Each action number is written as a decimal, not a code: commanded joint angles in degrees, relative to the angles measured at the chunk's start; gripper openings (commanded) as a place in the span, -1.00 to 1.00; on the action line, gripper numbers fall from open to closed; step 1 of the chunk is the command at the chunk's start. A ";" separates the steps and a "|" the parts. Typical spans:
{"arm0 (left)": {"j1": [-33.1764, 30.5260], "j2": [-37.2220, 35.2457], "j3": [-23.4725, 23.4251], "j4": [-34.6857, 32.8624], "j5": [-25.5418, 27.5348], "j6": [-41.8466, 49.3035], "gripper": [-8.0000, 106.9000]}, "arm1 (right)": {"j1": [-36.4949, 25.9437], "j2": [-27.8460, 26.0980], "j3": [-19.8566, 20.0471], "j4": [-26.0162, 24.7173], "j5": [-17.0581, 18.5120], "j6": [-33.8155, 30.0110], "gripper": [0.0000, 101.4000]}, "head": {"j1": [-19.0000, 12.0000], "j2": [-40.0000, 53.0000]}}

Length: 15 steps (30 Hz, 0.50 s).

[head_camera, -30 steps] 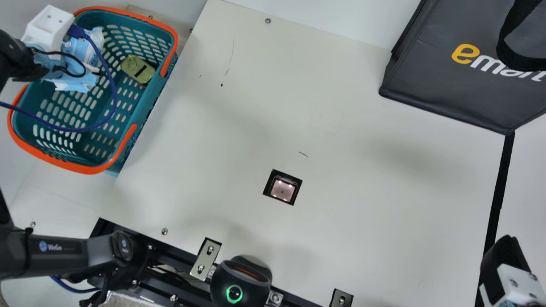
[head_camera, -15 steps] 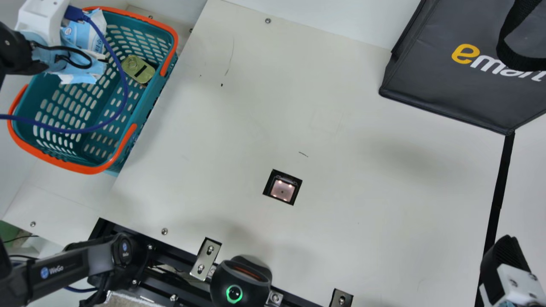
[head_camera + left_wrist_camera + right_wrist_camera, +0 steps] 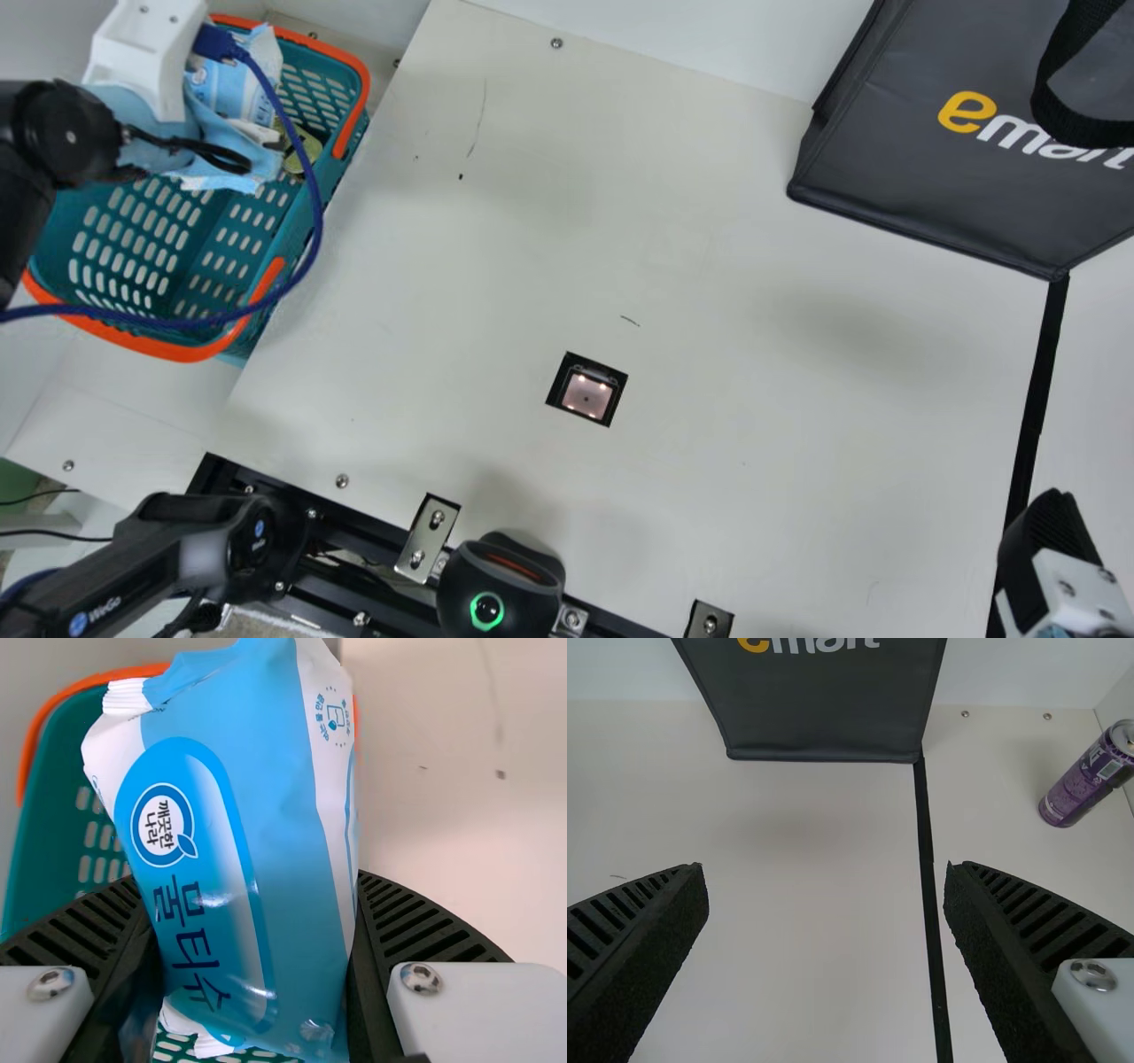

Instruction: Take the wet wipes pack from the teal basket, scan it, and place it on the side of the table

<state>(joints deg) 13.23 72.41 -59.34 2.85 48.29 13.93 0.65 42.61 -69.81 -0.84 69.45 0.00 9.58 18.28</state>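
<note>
Cream table (image 3: 709, 354): dark-grey fabric bag (image 3: 886, 177) at far right, teal plastic basket (image 3: 184, 354) with orange rim at far left. Black-and-white right gripper (image 3: 1050, 527) spread wide, near right. Left gripper (image 3: 146, 53) clamped on blue-and-white soft wet wipes pack (image 3: 232, 90), above basket. Lit square scanner window (image 3: 587, 394) in table.

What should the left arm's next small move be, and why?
Probably lift the wet wipes pack clear of the teal basket and ease it toward the lit scanner window: the left gripper's jaws grip it over the basket, away from that window.
</note>
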 commanded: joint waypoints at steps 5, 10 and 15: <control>-9.99 -3.01 1.88 2.81 1.96 -6.21 -1.00 | 0.00 0.00 0.00 0.00 0.00 0.00 0.87 | -1.66 0.14; -17.43 -4.75 3.19 5.21 3.37 -10.93 -1.00 | 0.00 0.00 0.00 0.00 0.00 0.00 0.87 | -1.66 0.14; -24.81 -5.89 4.44 7.67 4.59 -15.80 -1.00 | 0.00 0.00 0.00 0.00 0.00 0.00 0.87 | -1.66 0.14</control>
<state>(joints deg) -7.98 66.60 -55.04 10.01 52.74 0.00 0.65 42.61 -69.81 -0.84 69.45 0.00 9.58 18.28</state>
